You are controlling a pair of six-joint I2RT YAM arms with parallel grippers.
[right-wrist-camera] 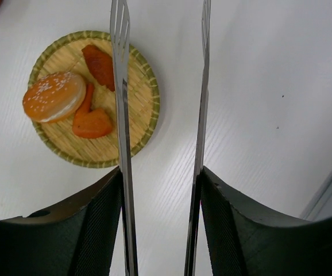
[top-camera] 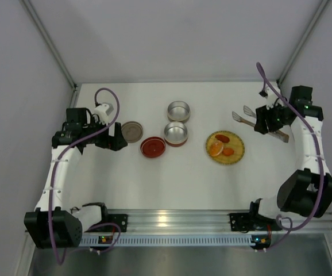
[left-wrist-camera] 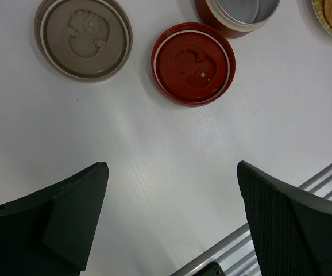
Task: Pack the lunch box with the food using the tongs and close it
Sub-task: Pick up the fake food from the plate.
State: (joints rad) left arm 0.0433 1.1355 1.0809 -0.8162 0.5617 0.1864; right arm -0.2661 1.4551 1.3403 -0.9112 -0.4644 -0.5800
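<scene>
While the right claw (right-wrist-camera: 160, 172) grasps the tongs (right-wrist-camera: 122, 115), each slim silver arm lies flat against the inner face of one black, ribbed finger. The two polished blades run out side by side with a gap between them. In the wrist view, the slotted left blade crosses over the woven plate (right-wrist-camera: 150, 109) and the other runs off to the plate's right.

We see the plate as a round, yellow, coiled-straw disc with a greenish rim. On it sits the food (right-wrist-camera: 91, 122): a small sesame bun on the left part, a dark red wedge and an orange piece, all bunched close together.

From above, two round shiny metal tins (top-camera: 178, 110) stand to the left of the plate, the nearer one with a red base. Farther left of the plate lie a glossy red lid (left-wrist-camera: 193, 63) and then a dull tan lid (left-wrist-camera: 84, 37), both flat, round and moulded inside.

Farthest from the plate, the left claw (left-wrist-camera: 173, 169) is released, its matte black fingers spread wide over bare white table with nothing between them.
</scene>
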